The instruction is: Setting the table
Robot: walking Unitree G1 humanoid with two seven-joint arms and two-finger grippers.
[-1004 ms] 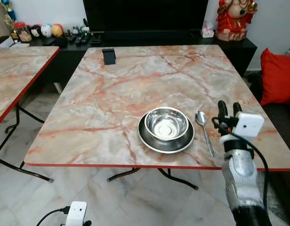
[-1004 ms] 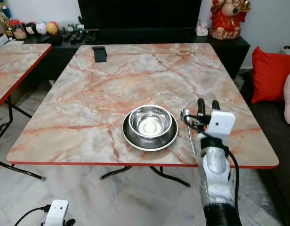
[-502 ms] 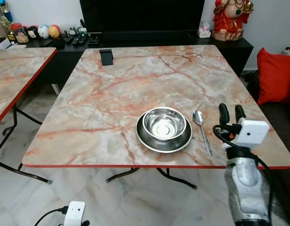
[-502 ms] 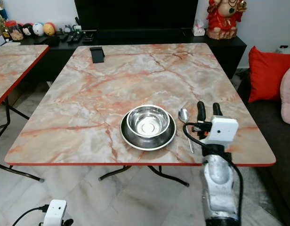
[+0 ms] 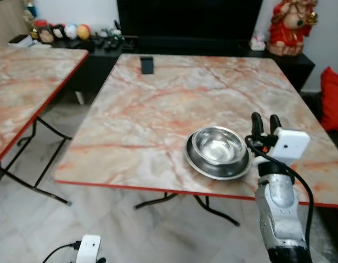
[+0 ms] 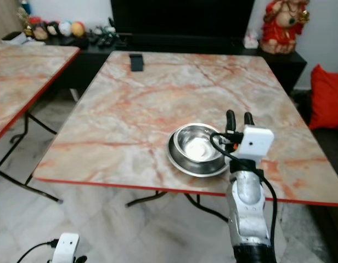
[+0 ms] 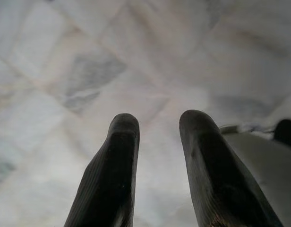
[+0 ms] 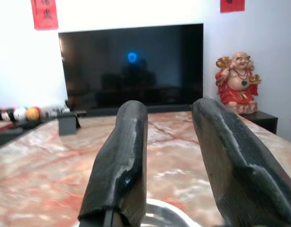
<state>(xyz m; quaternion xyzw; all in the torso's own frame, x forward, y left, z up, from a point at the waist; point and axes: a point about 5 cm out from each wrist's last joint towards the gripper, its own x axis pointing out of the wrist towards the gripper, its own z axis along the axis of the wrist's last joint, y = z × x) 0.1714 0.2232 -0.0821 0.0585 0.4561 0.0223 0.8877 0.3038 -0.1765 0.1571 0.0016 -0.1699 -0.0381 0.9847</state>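
Right gripper (image 5: 266, 121) empty with fingers parted, raised just right of the steel bowl (image 5: 217, 147) nested on its plate (image 5: 197, 166) near the table's (image 5: 136, 120) near edge, left gripper (image 7: 157, 165) hanging over floor.

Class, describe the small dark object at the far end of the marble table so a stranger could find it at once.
Start at the large marble table with the red edge. At its far left corner, nearest the TV, stands a small black object, far from the steel bowl.
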